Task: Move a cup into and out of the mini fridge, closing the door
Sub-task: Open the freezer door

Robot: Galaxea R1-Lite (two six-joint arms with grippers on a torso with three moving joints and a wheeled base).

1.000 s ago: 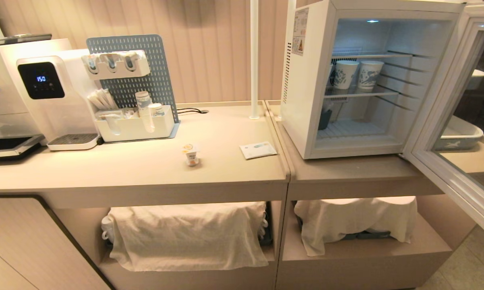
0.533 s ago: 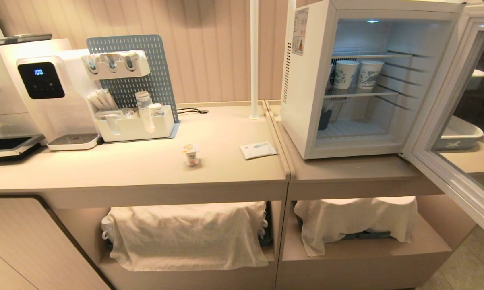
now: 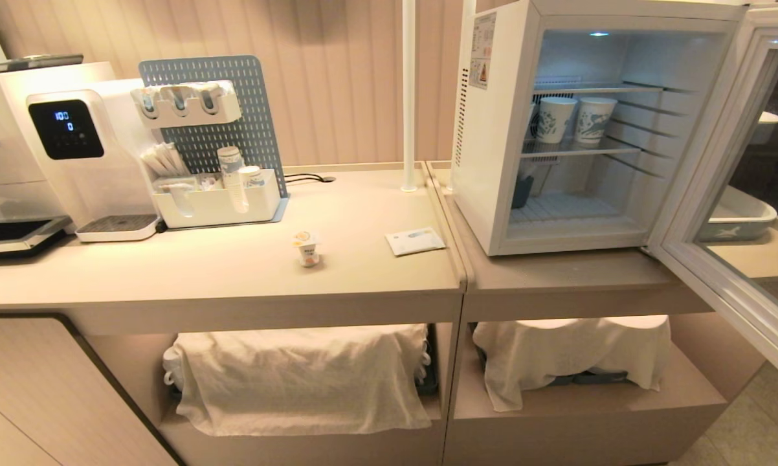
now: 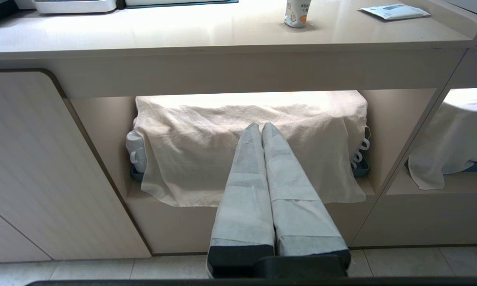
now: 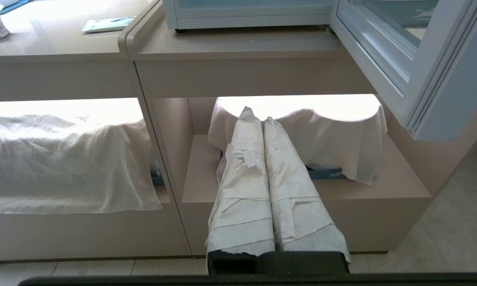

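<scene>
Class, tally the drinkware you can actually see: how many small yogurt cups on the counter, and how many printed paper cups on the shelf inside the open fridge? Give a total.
Small yogurt cup on the counter: 1
Printed paper cups on the fridge shelf: 2
Total: 3

Left hand (image 4: 261, 126), right hand (image 5: 256, 115): long fingers w/ white tape wrap, black bases.

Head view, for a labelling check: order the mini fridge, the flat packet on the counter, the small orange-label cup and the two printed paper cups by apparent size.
1. mini fridge
2. flat packet
3. printed paper cups, alike, though farther away, so unsure against the packet
4. orange-label cup
</scene>
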